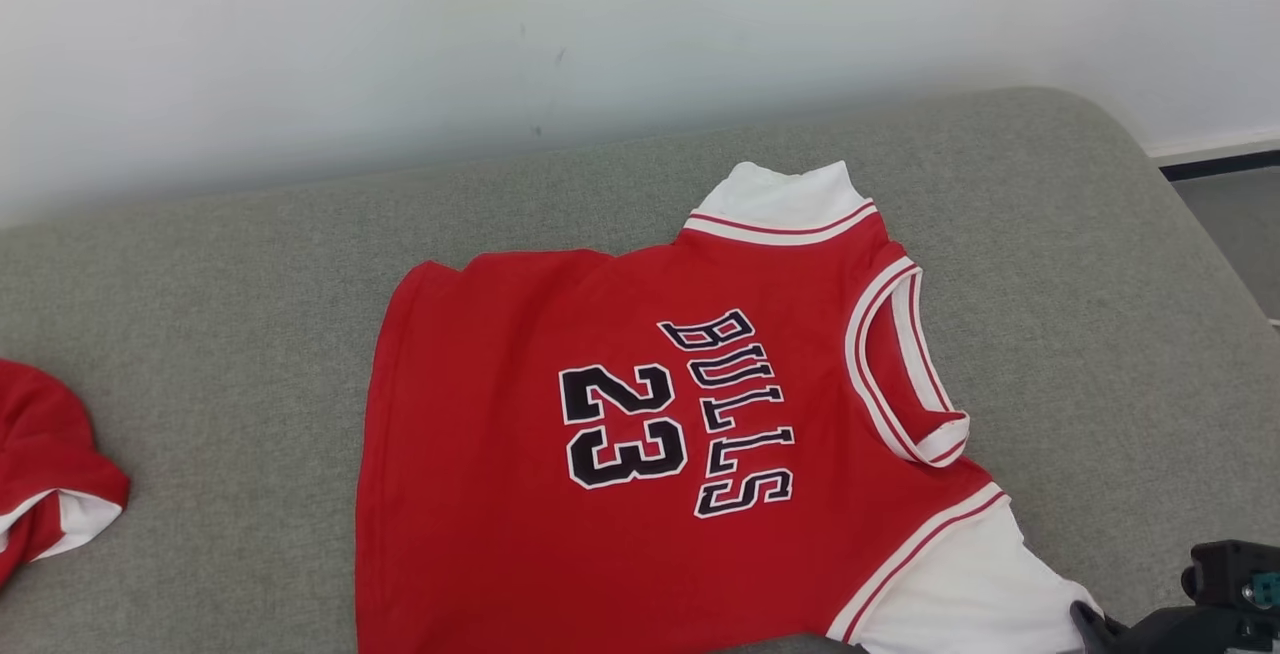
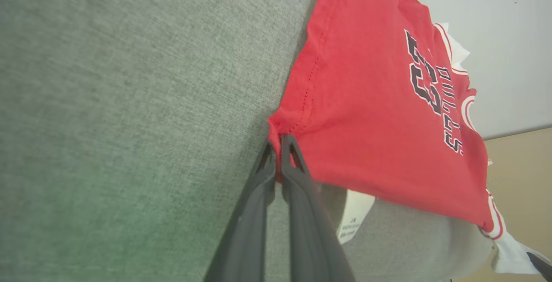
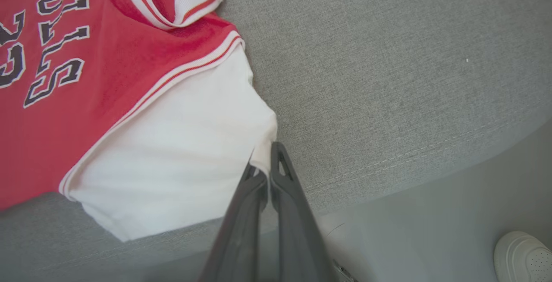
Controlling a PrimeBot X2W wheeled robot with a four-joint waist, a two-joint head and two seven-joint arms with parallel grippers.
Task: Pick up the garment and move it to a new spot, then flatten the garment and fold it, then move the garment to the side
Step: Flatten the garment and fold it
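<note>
The garment (image 1: 520, 534) is pinched at hem (image 2: 304, 101) and five-o'clock sleeve (image 1: 960, 584) by left tool (image 2: 278, 144) and right tool (image 3: 264, 165) respectively, likely for flattening.

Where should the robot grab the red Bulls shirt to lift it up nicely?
Probably at two spots on its near edge, coming from the robot's own side: the red hem corner and the white sleeve. The shirt lies spread out on the grey cushion, so those thin edges are easy to pinch. The left gripper and right gripper are shut right there.
</note>
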